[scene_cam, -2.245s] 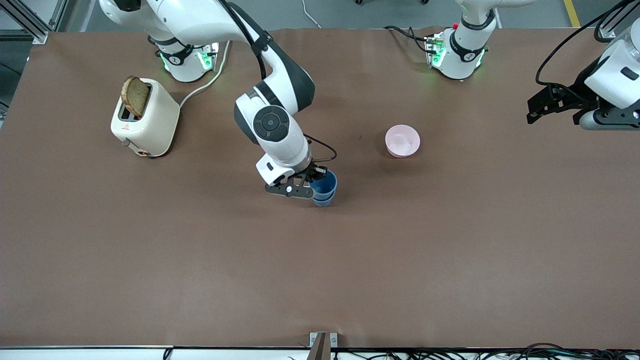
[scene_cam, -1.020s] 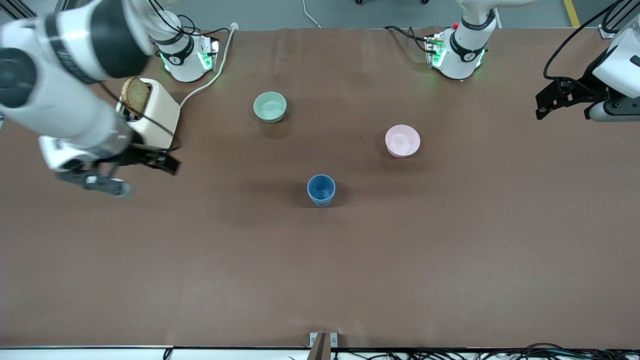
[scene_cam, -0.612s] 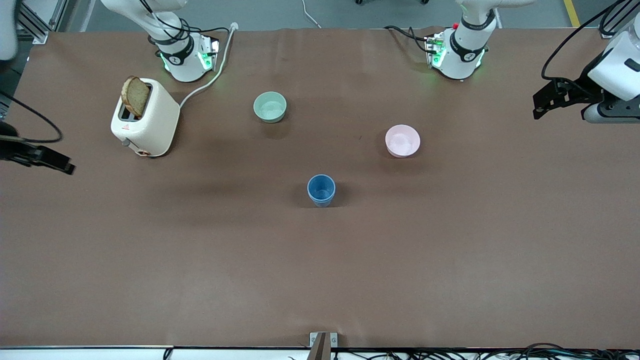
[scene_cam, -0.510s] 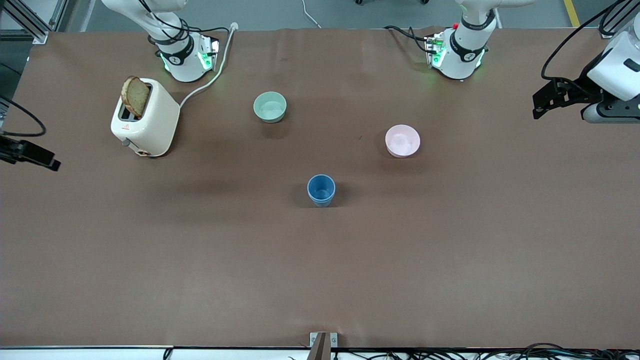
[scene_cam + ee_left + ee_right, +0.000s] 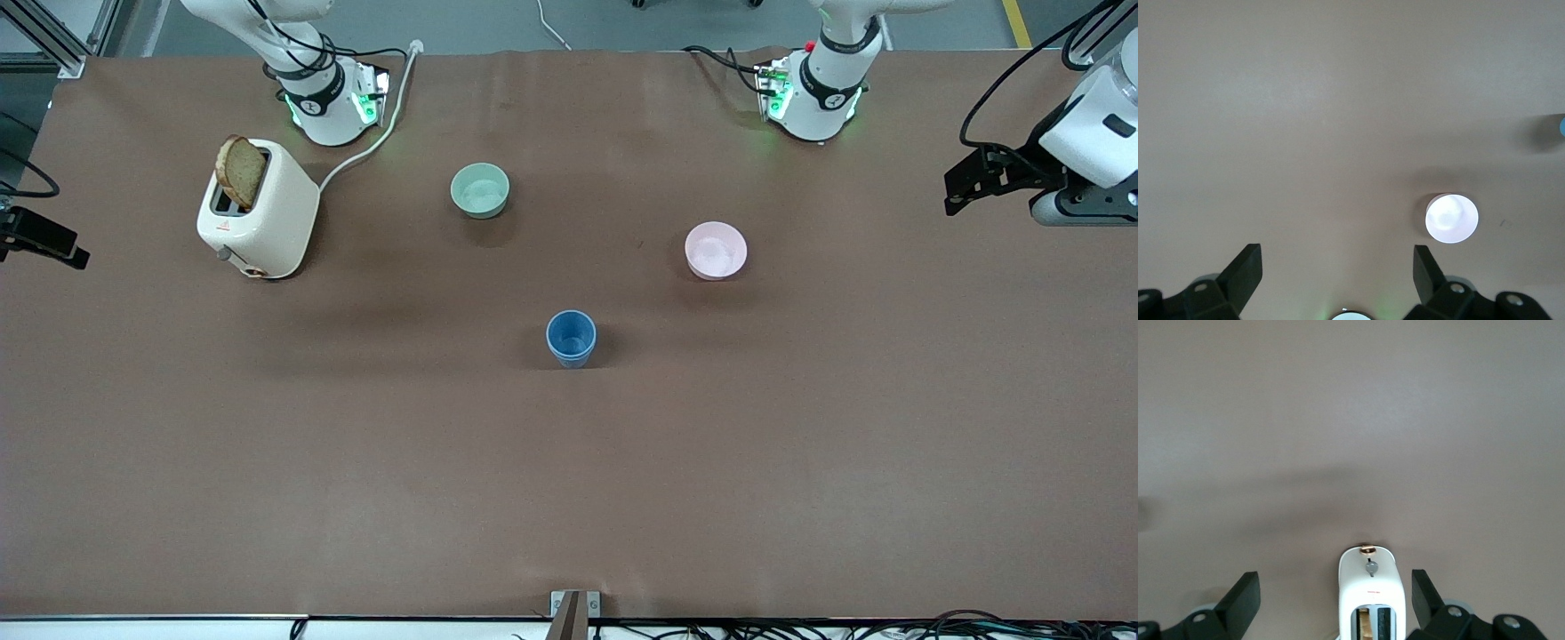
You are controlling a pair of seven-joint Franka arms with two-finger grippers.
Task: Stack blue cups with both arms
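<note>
right hand [image 5: 40,238] mostly cut off at the frame edge, blue cups [image 5: 571,337] nested (count unclear from above)

Right arm [image 5: 307,62]: glossy white shell; black joint band; green lights at its base; black cables. Left arm [image 5: 831,67]: the same white shell, black band and green lights; a red spot. Both wrist views: matte black angular fingers [image 5: 1245,270] on brackets bearing round silver screws [image 5: 1449,611].

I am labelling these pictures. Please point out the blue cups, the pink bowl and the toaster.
blue cups [image 5: 571,337], front view, inside of the stack's open top.
pink bowl [image 5: 716,250], front view, middle of its inside.
toaster [image 5: 267,222], front view, its cream side wall.
</note>
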